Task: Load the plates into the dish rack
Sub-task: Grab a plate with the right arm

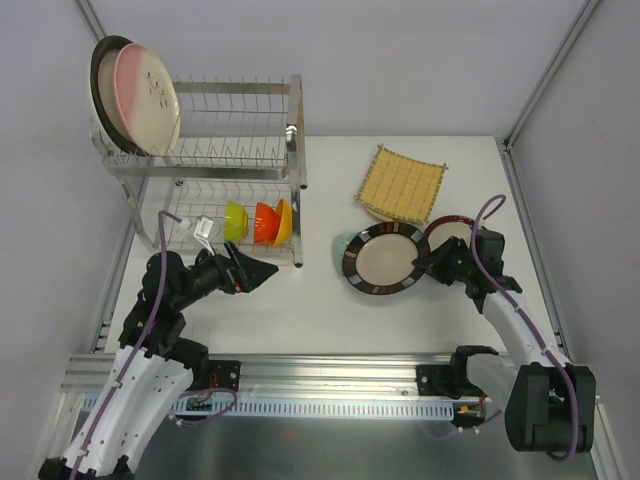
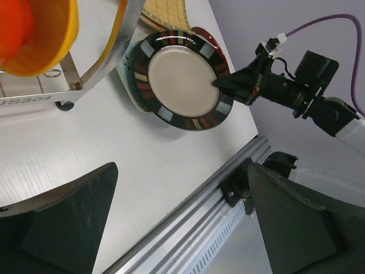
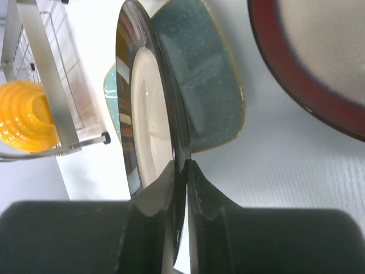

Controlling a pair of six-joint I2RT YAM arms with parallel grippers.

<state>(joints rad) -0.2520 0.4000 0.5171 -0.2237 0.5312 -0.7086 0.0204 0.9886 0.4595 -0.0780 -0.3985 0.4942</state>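
Dish rack [image 1: 297, 130] upper tier open right of two plates [image 1: 148, 95]; bowls [image 1: 262, 222] below.

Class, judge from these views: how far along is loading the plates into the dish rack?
Done: pink-and-white plate and dark-rimmed plate stand in the dish rack. In hand: the right gripper is shut on the striped-rim plate. Remaining: yellow woven square, teal dish, red-rimmed plate, on the table.

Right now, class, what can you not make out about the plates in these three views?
1. Pale teal dish: top view, mostly covered by the patterned-rim plate; full outline hidden.
2. Red-rimmed plate: top view, partly under the right gripper; right wrist view, cut off by the frame edge.
3. Dark plate in the dish rack: top view, face hidden by the pink-and-white plate.
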